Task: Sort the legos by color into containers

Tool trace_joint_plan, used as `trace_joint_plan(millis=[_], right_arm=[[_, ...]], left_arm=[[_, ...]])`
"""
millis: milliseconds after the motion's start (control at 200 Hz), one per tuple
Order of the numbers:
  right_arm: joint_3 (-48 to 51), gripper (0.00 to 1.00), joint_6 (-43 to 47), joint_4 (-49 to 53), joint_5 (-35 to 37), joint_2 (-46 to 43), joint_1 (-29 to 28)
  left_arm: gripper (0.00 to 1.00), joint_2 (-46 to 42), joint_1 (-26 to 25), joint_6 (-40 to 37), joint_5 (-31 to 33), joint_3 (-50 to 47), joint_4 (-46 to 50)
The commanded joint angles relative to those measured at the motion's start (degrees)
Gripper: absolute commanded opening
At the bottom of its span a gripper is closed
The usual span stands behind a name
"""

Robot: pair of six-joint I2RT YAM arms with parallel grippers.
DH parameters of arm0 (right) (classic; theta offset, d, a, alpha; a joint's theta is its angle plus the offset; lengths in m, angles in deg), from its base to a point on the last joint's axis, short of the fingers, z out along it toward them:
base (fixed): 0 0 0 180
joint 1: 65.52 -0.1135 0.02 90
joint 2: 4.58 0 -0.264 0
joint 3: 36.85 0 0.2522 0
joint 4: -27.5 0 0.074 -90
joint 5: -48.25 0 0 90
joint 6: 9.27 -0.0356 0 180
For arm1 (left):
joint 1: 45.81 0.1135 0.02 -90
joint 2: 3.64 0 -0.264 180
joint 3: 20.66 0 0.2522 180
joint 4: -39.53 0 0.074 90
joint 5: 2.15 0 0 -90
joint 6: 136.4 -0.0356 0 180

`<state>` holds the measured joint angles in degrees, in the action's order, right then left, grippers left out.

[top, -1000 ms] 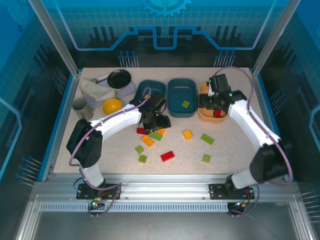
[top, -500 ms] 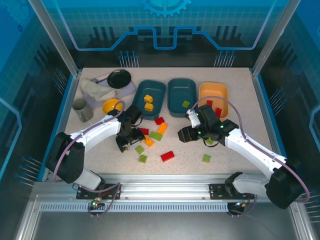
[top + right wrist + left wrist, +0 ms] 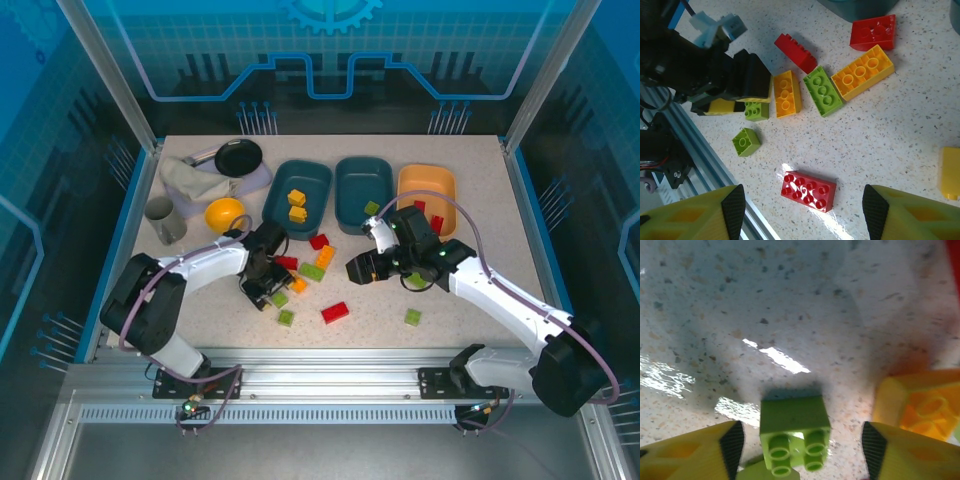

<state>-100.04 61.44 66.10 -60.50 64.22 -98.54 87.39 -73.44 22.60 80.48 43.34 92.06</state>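
My left gripper (image 3: 802,445) is open and low over the table, its fingers either side of a small light green lego (image 3: 795,432) with a gap on each side. From above, the left gripper (image 3: 270,291) sits beside that green lego (image 3: 281,298). My right gripper (image 3: 803,207) hangs open above an oblong red lego (image 3: 808,190), holding nothing; from above the right gripper (image 3: 359,268) is right of the pile. The left teal container (image 3: 312,178) holds yellow legos, the middle teal container (image 3: 363,176) a green one, the pale orange container (image 3: 426,180) red ones.
Loose legos lie mid-table: a green oblong (image 3: 823,90), orange oblong (image 3: 862,72), yellow (image 3: 787,93), three red ones (image 3: 873,32), a green square (image 3: 746,141). A yellow bowl (image 3: 224,213), grey cup (image 3: 160,215), cloth and black pan (image 3: 238,156) stand back left. The metal rail (image 3: 320,355) runs along the near edge.
Both arms have come forward from the containers to the loose legos. In the last half second the left gripper shifted right onto the green lego and the right gripper edged left.
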Motion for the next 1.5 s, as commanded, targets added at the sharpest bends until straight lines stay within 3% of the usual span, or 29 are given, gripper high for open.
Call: trace_joint_plan(millis=[0, 170, 405, 560, 750, 1040, 1265, 1495], right_arm=[[-0.04, 0.66, -0.46, -0.83, -1.88, 0.63, -0.82], [-0.23, 0.66, -0.7, -1.02, -1.56, 1.54, -0.82], [-0.59, 0.65, -1.0, -1.26, -1.03, 2.41, -0.82], [-3.52, 0.65, -2.66, -1.7, -0.8, 1.57, 0.11], [-2.78, 0.67, -12.01, -10.94, 3.45, -3.7, 7.08], [-1.81, 0.69, -23.5, -21.37, 11.93, -2.02, 17.88], [-6.66, 0.69, -26.13, -17.19, 13.48, 2.85, 22.05], [-7.42, 0.69, -25.89, -15.41, 13.13, 3.47, 22.71]], left_arm=[[0.59, 0.73, 0.05, 1.56, -1.03, -1.46, -0.53], [0.54, 1.49, 0.04, 1.5, -0.88, -1.98, -1.6], [0.34, 2.53, -0.03, 0.84, -0.2, -1.46, -2.92], [0.3, -0.93, -0.12, -1.98, 3.35, 2.8, 2.14], [0.3, -0.1, -1.37, -12.3, 9.2, 21.23, 10.7], [0.28, 20.7, -3.24, -22.95, 7.82, 51.27, 10.94], [0.28, 38.7, -4.75, -26.58, 7.75, 75.15, 13.65], [0.29, 50.58, -4.85, -27.16, 7.51, 88.01, 12.09]])
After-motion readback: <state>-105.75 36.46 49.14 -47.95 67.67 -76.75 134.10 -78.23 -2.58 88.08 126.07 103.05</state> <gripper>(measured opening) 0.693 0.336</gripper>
